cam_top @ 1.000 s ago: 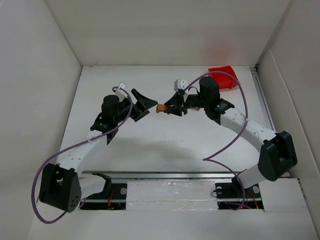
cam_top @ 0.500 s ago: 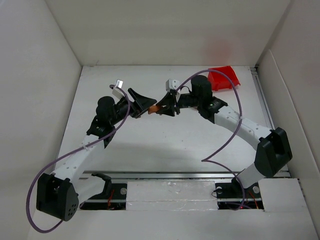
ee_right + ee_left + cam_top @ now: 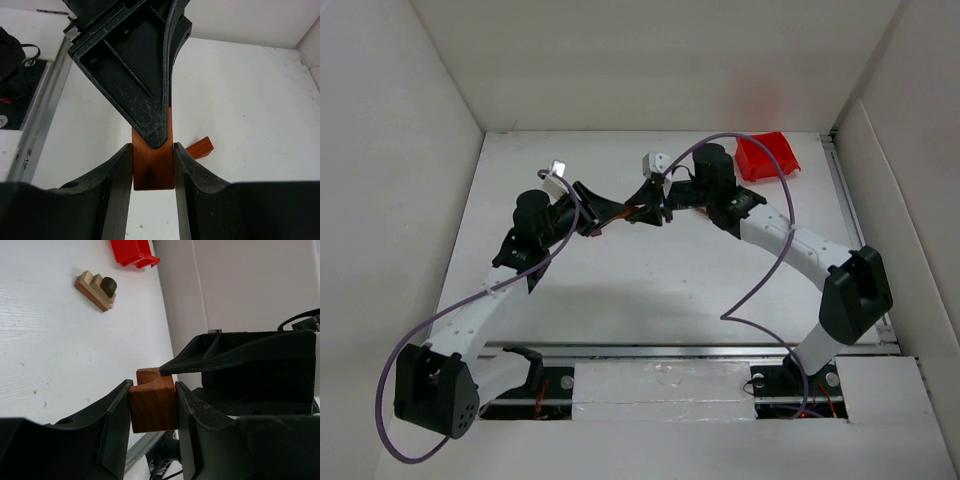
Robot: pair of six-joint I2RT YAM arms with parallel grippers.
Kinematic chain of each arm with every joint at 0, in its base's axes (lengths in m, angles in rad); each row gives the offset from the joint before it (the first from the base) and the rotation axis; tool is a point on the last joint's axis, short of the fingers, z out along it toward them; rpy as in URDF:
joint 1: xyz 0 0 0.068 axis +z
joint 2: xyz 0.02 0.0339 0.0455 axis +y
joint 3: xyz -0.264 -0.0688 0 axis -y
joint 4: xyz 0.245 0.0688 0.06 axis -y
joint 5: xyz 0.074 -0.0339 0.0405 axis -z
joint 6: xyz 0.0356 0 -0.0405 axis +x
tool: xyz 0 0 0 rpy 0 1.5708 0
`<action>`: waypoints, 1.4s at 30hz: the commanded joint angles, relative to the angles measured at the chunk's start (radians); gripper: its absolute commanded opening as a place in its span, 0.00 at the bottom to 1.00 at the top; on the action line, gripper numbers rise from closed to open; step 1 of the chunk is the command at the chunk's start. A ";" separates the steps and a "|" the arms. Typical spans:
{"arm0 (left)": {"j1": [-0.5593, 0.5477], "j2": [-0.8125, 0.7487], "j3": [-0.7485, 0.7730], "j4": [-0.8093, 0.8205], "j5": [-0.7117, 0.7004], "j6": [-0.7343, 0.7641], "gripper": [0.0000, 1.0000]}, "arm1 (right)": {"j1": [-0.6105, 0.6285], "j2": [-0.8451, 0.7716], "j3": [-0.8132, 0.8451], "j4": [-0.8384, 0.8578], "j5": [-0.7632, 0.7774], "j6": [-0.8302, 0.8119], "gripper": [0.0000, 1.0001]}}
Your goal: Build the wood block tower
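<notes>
The reddish-brown block (image 3: pixel 152 412) looks like light, hard, smooth wood, so you should press only its flat side faces; a corner pinch may let it turn. It is small and squared, and sits between the jaws of both the left gripper (image 3: pixel 152 387) and the right gripper (image 3: pixel 152 146), each closed tight on it. Well beyond the left jaws lies a tan base (image 3: pixel 90 286) with a dark peg.

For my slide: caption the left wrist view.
Left gripper and right gripper clamp one block; small stack and red bin beyond.
</notes>
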 commanded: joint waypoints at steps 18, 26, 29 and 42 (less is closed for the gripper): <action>-0.017 0.037 0.172 -0.088 0.095 0.118 0.30 | 0.077 0.111 0.154 -0.257 0.127 -0.169 0.00; -0.017 0.049 0.175 -0.094 0.030 0.095 0.99 | 0.048 0.102 0.128 -0.214 0.087 -0.138 0.00; -0.017 0.065 0.198 -0.184 -0.053 0.112 0.99 | 0.005 0.105 0.105 -0.200 0.087 -0.129 0.00; 0.089 -0.078 0.072 -0.370 -0.294 0.112 0.99 | -0.271 0.102 0.105 -0.292 0.272 -0.151 0.00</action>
